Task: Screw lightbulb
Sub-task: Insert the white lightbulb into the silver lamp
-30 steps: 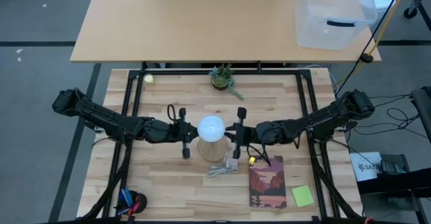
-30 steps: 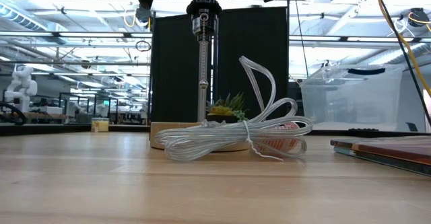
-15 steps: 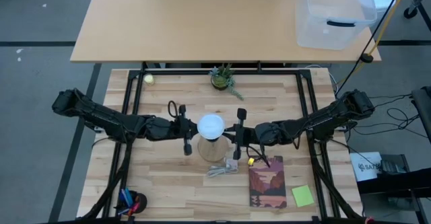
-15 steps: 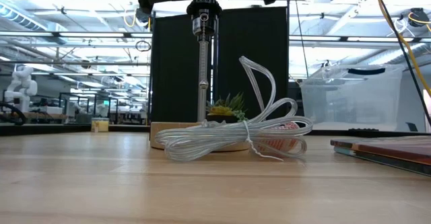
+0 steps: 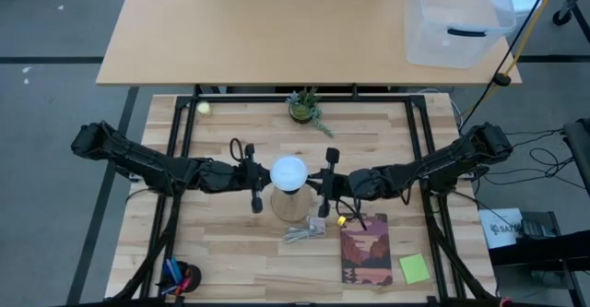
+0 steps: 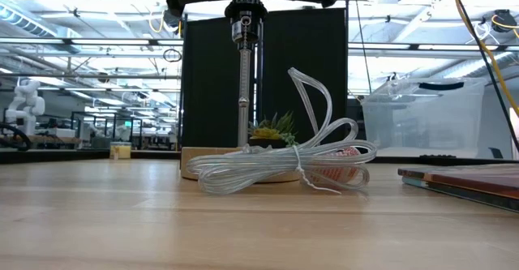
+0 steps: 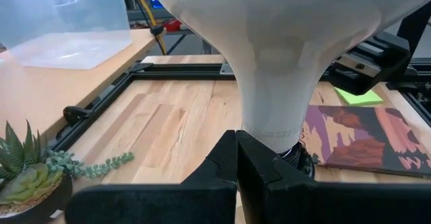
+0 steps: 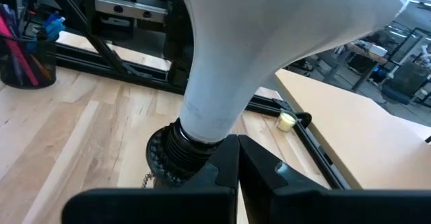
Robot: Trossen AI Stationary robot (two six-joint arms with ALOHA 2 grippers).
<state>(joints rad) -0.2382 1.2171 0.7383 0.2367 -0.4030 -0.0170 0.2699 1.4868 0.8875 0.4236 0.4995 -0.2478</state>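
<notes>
The white lightbulb stands upright with its neck in a black socket on top of a thin lamp stem. The stem rises from a round wooden disc. My left gripper is shut just left of the bulb. My right gripper is shut just right of it. Both are at bulb height and face each other. The bulb fills the left wrist view and the right wrist view. I see no finger on it.
A coiled clear cable lies against the disc's near side. A book and a green note lie near right. A potted plant and a small yellow candle in a glass jar sit at the far edge, and a pen cup near left.
My left gripper has hardly moved. Both grippers stay shut beside the bulb, which has kept its place.
</notes>
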